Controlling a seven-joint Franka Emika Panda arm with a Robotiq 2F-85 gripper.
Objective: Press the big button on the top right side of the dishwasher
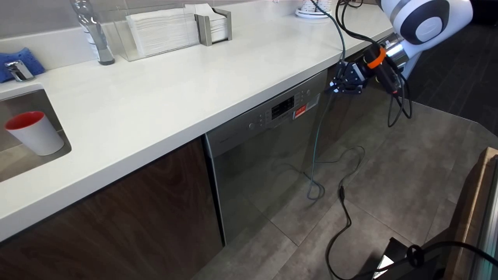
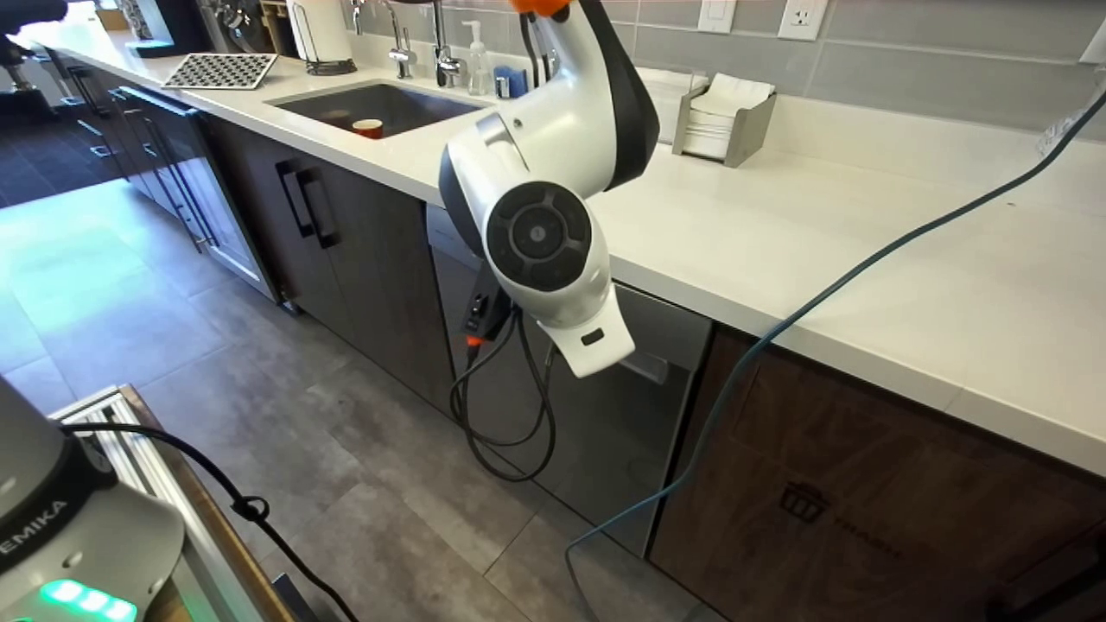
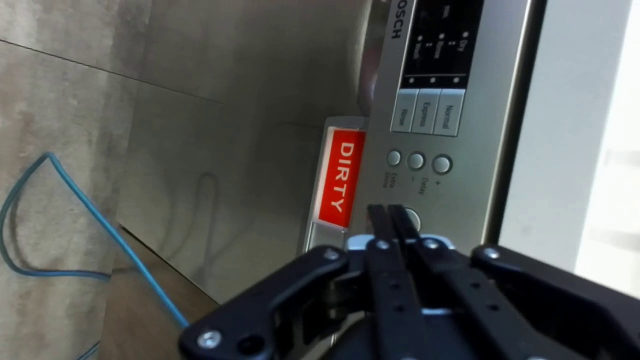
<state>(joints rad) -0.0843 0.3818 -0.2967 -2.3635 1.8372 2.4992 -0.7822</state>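
Note:
The dishwasher (image 1: 249, 179) has a grey steel front under the counter; it also shows behind the arm in an exterior view (image 2: 665, 324). Its control strip (image 3: 470, 190) has a dark display (image 3: 442, 45) and several small round buttons. The big round button (image 3: 414, 219) lies at the strip's right end, partly covered by my fingertips in the wrist view. My gripper (image 3: 388, 207) has its fingers together, with nothing held. In an exterior view my gripper (image 1: 333, 87) is near the strip's right end, a little apart from the front. In an exterior view the arm hides the gripper.
A red DIRTY sign (image 3: 342, 177) hangs just below the buttons. The white countertop (image 1: 249, 81) overhangs the front. A blue cable (image 2: 812, 302) runs over the counter edge to the floor. Dark wooden cabinets (image 1: 116, 229) flank the dishwasher.

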